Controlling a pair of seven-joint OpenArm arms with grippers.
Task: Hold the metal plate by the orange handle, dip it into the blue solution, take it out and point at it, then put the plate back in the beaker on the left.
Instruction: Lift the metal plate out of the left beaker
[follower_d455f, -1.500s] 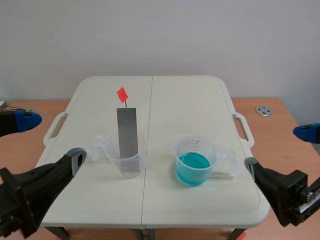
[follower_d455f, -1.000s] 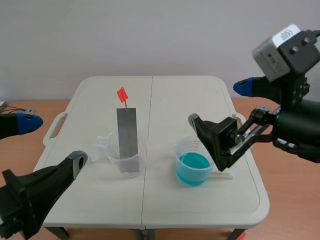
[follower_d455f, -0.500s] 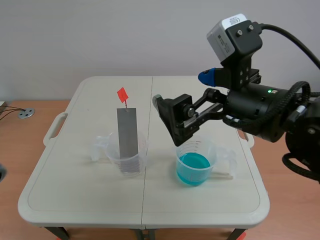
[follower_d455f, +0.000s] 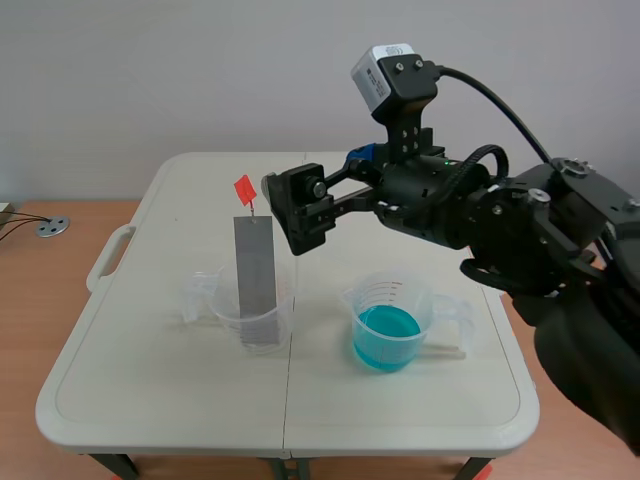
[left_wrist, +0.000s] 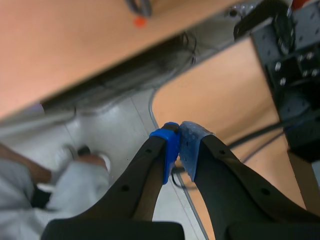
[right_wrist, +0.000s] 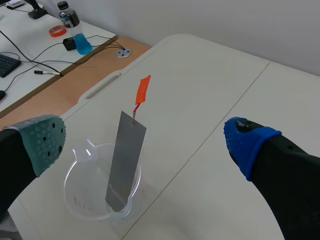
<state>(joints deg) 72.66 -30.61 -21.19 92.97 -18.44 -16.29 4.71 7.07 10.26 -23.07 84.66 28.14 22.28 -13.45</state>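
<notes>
The grey metal plate (follower_d455f: 255, 285) stands tilted in the left clear plastic beaker (follower_d455f: 220, 305). The right gripper (right_wrist: 146, 142), spread wide, hovers near its orange handle (follower_d455f: 244, 188); the left gripper (left_wrist: 178, 137) is pressed together.

- metal plate (follower_d455f: 254, 275): long grey strip, dull sheen, standing nearly upright with a slight lean. Its lower end sits inside the left beaker and its upper part rises well above the rim.
- orange handle (follower_d455f: 244, 188): small orange-red tag on a thin wire at the plate's top end, tilted.
- left beaker (follower_d455f: 225, 312): clear plastic with printed graduations, upright, no liquid visible.
- right beaker (follower_d455f: 396, 292): clear plastic, upright, well apart from the left beaker, side handle facing away from it.
- blue solution (follower_d455f: 386, 337): fills the lower part of the right beaker.
</notes>
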